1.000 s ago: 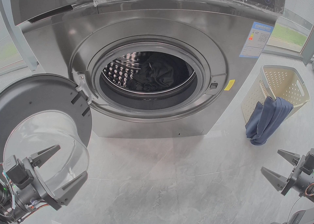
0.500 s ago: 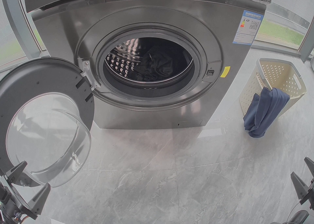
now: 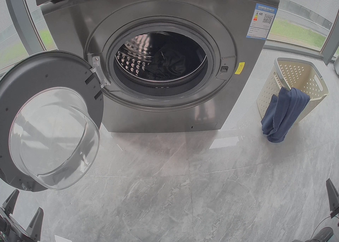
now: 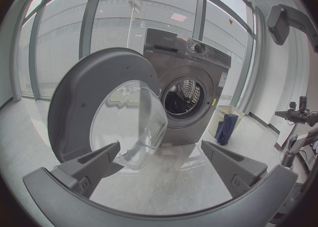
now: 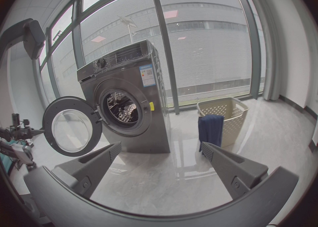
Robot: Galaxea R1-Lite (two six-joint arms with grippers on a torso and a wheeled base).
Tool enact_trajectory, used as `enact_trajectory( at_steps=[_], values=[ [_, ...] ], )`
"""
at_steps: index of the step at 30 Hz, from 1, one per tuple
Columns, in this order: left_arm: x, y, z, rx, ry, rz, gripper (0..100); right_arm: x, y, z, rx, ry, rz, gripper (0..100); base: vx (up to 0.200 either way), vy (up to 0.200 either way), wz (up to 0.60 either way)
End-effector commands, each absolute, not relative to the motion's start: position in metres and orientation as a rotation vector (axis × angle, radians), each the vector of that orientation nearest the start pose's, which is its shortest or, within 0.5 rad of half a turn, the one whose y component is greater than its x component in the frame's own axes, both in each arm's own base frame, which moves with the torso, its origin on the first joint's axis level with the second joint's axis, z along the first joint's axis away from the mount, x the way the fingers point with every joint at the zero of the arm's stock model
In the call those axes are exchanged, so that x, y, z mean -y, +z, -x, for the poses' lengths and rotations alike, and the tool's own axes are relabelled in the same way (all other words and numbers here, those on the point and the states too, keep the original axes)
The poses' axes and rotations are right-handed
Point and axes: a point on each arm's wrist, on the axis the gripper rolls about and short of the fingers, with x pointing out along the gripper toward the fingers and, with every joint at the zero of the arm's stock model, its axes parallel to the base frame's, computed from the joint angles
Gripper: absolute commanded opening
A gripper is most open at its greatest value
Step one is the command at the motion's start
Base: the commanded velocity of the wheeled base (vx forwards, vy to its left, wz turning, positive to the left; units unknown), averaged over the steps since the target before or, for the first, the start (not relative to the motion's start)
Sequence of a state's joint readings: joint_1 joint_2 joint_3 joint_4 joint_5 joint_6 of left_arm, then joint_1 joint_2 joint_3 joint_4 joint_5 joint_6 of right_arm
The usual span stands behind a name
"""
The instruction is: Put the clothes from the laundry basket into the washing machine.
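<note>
The grey washing machine [image 3: 159, 9] stands ahead with its round door [image 3: 49, 119] swung open to the left. Dark clothes [image 3: 169, 62] lie in its drum. To the right, a cream laundry basket [image 3: 300, 76] sits on the floor with a blue garment [image 3: 284, 112] draped over its front rim. My left gripper [image 3: 21, 214] is open at the bottom left, well back from the door. At the bottom right edge, my right gripper [image 5: 159, 158] is open and holds nothing; its wrist view faces the machine [image 5: 126, 105] and basket [image 5: 225, 115] from a distance.
Grey marble floor [image 3: 183, 189] stretches between me and the machine. Glass window walls [image 5: 205, 48] run behind the machine and basket. The open door [image 4: 102, 105] juts out over the floor on the left.
The head camera has pulled back, so the machine and basket look smaller and higher. Both grippers have dropped toward the bottom corners of the view.
</note>
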State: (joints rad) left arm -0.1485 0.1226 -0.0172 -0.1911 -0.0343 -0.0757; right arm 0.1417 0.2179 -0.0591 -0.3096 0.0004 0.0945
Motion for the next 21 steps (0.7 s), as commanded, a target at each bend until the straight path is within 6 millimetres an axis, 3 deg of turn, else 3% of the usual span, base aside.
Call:
enact_trajectory(
  at_steps=[1,6,8,17,21],
  values=[
    [-0.001,0.091,0.015,0.036,-0.091,0.083,100,0.001,0.115,0.014,0.176,0.092,-0.089,100,0.000,0.000,0.00],
    [0.000,0.082,0.022,0.048,0.013,0.044,100,0.000,0.080,0.023,0.030,-0.031,-0.069,100,0.000,0.000,0.00],
    [-0.001,0.082,0.022,0.048,0.065,0.047,100,0.002,0.078,0.023,0.029,-0.101,-0.055,100,0.000,0.000,0.00],
    [-0.004,0.082,0.022,0.036,0.205,-0.104,100,0.001,0.076,0.023,0.002,-0.044,-0.002,100,0.000,0.000,0.00],
    [-0.004,0.083,0.022,0.046,0.176,-0.096,100,0.001,0.076,0.023,0.003,-0.041,0.003,100,0.000,0.000,0.00]
  ],
)
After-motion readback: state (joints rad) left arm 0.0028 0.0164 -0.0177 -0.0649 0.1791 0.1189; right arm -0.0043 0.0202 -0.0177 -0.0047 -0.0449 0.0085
